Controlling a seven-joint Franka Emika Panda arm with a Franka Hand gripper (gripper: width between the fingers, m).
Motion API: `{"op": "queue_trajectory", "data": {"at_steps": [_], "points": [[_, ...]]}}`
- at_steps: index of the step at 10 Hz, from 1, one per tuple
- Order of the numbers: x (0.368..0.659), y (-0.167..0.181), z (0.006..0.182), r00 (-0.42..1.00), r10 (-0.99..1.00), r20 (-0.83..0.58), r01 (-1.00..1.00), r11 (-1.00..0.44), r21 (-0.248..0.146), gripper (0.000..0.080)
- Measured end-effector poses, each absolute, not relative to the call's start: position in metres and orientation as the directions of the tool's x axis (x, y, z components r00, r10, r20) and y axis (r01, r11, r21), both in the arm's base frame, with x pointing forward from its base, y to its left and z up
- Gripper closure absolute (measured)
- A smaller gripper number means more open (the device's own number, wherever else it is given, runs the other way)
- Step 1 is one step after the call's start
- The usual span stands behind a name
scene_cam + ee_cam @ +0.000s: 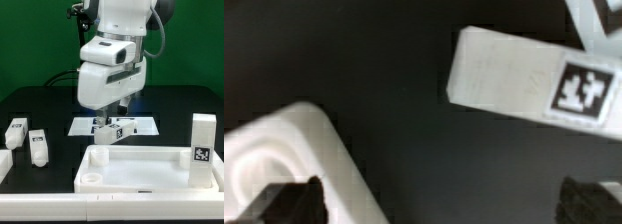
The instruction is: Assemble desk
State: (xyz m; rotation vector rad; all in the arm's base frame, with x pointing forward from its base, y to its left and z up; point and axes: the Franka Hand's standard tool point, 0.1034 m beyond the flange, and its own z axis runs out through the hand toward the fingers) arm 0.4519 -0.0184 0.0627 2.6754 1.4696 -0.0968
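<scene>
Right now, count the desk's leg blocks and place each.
3. The far-left leg block and its neighbour leg block lie at the exterior view's left; the upright leg block stands at the desk top's right end. A tagged white piece beneath the gripper may be a fourth.

One rimmed desk top (140,186), three white leg blocks (15,133) (38,147) (203,138), a likely fourth tagged block (110,129) under the arm (112,70), one marker board (146,126)

Thin flat white marker board (146,125) w/ black tags lies on matte black table (40,105); green backdrop (30,40) behind.
</scene>
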Motion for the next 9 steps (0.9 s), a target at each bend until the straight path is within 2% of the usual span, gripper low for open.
{"op": "queue_trajectory", "data": {"at_steps": [1,2,3,4,5,7,8,9], "points": [[0.452,-0.018,0.062,0.711,0.696,-0.096,0.702,-0.711,0.041,0.0151],[0.451,-0.018,0.062,0.802,0.589,-0.1,0.594,-0.804,0.03,0.0151],[0.453,-0.018,0.062,0.82,0.565,-0.086,0.57,-0.821,0.037,0.0151],[0.456,-0.011,0.06,0.761,0.649,0.001,0.646,-0.758,0.09,0.0151],[0.444,-0.01,0.056,0.847,0.531,-0.014,0.531,-0.845,0.062,0.0151],[0.447,-0.01,0.057,0.926,0.379,-0.003,0.378,-0.925,0.046,0.0151],[0.445,-0.018,0.057,0.987,0.156,-0.039,0.155,-0.988,-0.005,0.0151],[0.453,-0.02,0.059,0.999,-0.021,-0.046,-0.022,-0.999,-0.031,0.0151]]}}
